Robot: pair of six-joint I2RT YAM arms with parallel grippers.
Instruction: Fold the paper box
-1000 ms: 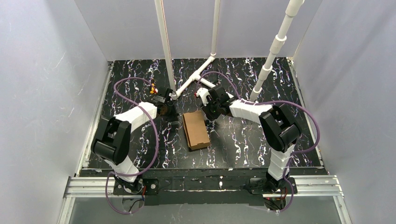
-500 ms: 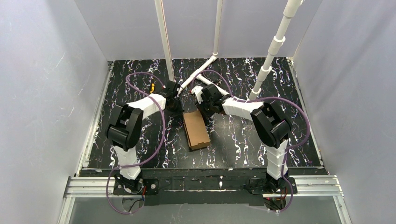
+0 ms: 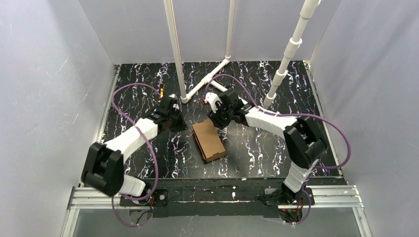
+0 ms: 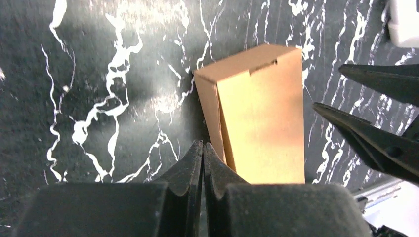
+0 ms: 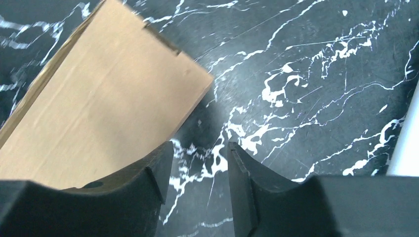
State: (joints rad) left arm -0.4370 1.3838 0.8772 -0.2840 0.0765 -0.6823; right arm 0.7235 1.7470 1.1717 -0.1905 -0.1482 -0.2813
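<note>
The paper box (image 3: 208,140) is a closed, plain brown cardboard box lying flat on the black marbled table (image 3: 257,148), its long side running away from the arms. My left gripper (image 3: 178,126) is shut and empty, just left of the box's far end. In the left wrist view its tips (image 4: 202,146) sit beside the box (image 4: 262,113) wall. My right gripper (image 3: 218,123) stands open at the box's far right corner. Only table shows between its fingers (image 5: 197,153), and the box (image 5: 99,113) lies beside the left finger. The right gripper's fingers (image 4: 375,143) also show in the left wrist view.
White plastic pipes (image 3: 175,49) rise from the back of the table, with a T-shaped fitting (image 3: 210,79) lying behind the grippers. A slanted pipe (image 3: 286,64) stands at the back right. A small orange item (image 3: 161,90) lies far left. Pale walls enclose the table.
My right gripper's jaws have opened wider beside the box. The left arm has swung back from the pipes toward the near left, still shut. The box has turned slightly.
</note>
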